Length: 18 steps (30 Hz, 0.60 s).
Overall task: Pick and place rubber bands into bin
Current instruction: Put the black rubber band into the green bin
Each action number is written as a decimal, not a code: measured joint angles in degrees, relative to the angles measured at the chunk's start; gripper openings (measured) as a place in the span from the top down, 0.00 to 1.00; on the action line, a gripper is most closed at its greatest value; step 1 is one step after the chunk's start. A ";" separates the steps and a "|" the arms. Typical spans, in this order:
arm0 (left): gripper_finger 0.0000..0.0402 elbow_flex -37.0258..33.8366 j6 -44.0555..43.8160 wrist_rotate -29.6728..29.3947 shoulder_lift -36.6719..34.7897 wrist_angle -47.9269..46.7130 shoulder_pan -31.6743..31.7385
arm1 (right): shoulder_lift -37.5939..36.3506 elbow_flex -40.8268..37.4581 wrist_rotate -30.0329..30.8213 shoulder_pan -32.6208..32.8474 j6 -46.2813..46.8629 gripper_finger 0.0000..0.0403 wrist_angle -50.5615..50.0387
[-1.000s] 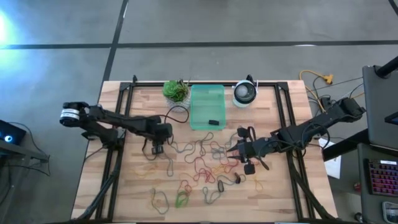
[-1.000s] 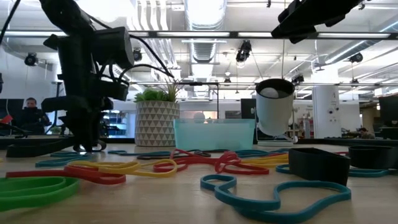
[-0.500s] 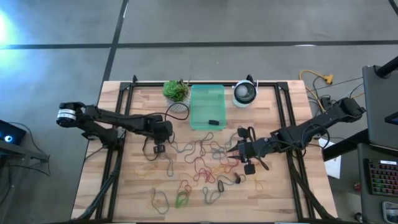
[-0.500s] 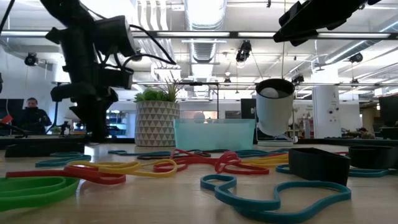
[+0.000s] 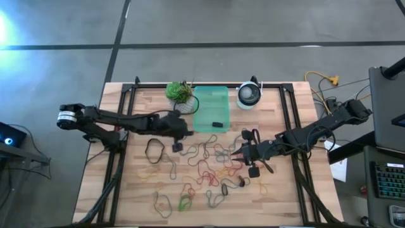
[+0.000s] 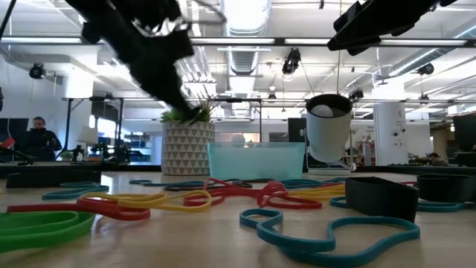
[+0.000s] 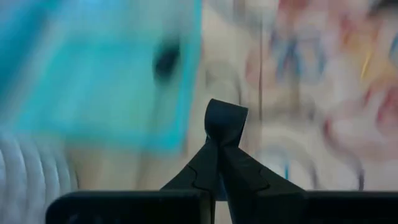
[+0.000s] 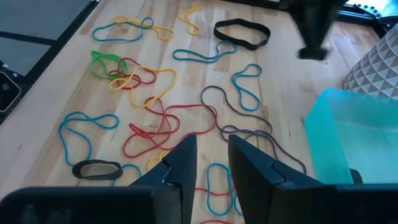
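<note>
Left arm is reaching in from the left edge of the high view, stretched nearly flat across the table (image 5: pixel 130 190), its left gripper (image 5: pixel 178 144) sitting just left of the bin's lower left corner. In the left wrist view the two fingers are pressing together at the tips (image 7: pixel 225 121); cannot tell whether a band is caught between them, since that view is smeared.

Right arm is coming in from the right edge of the high view, angled down toward centre, with the right gripper (image 5: pixel 239 152) hanging over the right side of the band scatter. Its fingers (image 8: pixel 180 163) are standing apart with a clear gap, nothing between them.

The bin (image 5: pixel 201 120) is sitting at upper centre of the high view, between a potted plant (image 5: pixel 179 92) on its left and a round white device (image 5: pixel 249 95) on its right. It is translucent mint green, low-walled, with one small dark item (image 5: pixel 217 125) lying inside near its lower right.

The rubber bands (image 5: pixel 204 166) are lying loose on the wood below the bin, centre to lower centre of frame: red, yellow, teal, brown and green loops overlapping, plus a black band (image 5: pixel 154 151) lying to the left of the cluster
</note>
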 joint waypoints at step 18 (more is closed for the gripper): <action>0.99 0.47 12.62 -3.59 13.70 39.18 2.11 | 0.00 -0.52 -0.04 0.00 0.02 0.81 -0.02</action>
